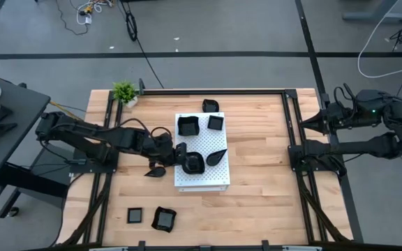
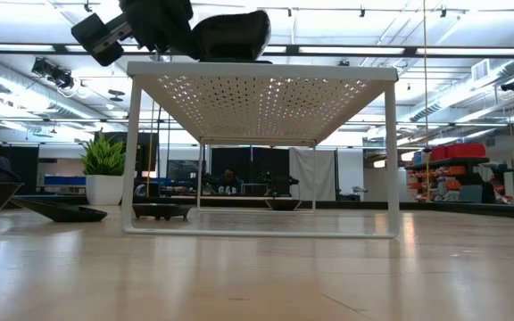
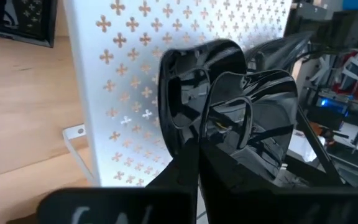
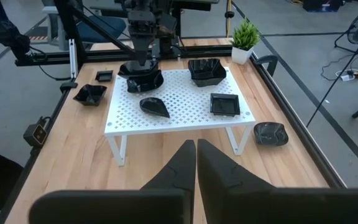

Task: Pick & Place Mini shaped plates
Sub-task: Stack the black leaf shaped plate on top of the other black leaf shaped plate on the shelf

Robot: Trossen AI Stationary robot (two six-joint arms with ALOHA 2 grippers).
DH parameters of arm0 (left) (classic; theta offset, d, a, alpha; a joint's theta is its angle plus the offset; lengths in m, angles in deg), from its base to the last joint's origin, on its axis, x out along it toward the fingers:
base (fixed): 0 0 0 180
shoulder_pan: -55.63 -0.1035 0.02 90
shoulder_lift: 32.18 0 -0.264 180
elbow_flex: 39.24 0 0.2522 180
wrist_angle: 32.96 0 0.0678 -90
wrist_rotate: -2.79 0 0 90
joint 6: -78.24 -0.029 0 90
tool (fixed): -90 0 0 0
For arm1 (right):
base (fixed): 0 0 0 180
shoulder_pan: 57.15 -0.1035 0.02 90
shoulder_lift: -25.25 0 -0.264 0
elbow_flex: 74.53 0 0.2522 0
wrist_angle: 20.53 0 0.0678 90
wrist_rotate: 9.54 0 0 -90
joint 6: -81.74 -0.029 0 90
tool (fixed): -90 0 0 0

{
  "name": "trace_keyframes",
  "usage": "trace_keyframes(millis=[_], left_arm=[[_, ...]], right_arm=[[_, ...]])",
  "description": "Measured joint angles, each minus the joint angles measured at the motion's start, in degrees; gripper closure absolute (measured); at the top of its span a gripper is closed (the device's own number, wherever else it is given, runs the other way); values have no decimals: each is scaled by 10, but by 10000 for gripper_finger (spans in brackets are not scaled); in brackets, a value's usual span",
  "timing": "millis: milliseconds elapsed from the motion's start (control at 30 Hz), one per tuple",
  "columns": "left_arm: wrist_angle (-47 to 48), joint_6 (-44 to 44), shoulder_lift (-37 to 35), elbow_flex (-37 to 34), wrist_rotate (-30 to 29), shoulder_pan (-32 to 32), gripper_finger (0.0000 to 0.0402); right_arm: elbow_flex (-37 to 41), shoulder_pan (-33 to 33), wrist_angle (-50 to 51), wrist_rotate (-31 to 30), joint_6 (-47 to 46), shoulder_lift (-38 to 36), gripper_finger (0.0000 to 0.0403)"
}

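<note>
My left gripper (image 1: 181, 155) is shut on a glossy black mini plate (image 1: 193, 164) over the near left part of the white perforated board (image 1: 202, 180). A wavy plate (image 1: 188, 125), a square one (image 1: 216, 123) and a leaf-shaped one (image 1: 217, 157) lie flat on the board. More plates lie on the wooden table: one past the board's far edge (image 1: 210, 105), a leaf shape left of the board (image 1: 155, 171), and a square one (image 1: 135, 215) and a wavy one (image 1: 163, 218) near the front edge. My right gripper (image 4: 196, 149) is shut on nothing, raised at the table's right side. My left gripper pinches the plate's upright rim (image 3: 199, 134) between its two fingers, one finger (image 3: 182, 174) on the outer wall and the other on the inner side. The fingers slant down from the table's left. The plate is tilted, at the board's surface (image 2: 230, 40); whether it rests there I cannot tell.
A small green potted plant (image 1: 125, 92) stands at the table's far left corner. The board stands on thin white legs (image 2: 136, 152), with open space beneath it. Black frame rails (image 1: 288, 132) run along the table's left and right sides.
</note>
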Motion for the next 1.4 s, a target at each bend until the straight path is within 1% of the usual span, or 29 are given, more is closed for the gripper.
trace_keyframes(millis=[233,1100,1200,1400], left_arm=[[6,0,3,0,-14,0,390],[13,4,3,0,-16,0,381],[13,3,3,0,-16,0,366],[12,5,3,0,-16,0,317]], right_arm=[[0,0,0,0,0,0,381],[0,0,0,0,0,0,381],[0,0,0,0,0,0,381],[0,0,0,0,0,0,381]])
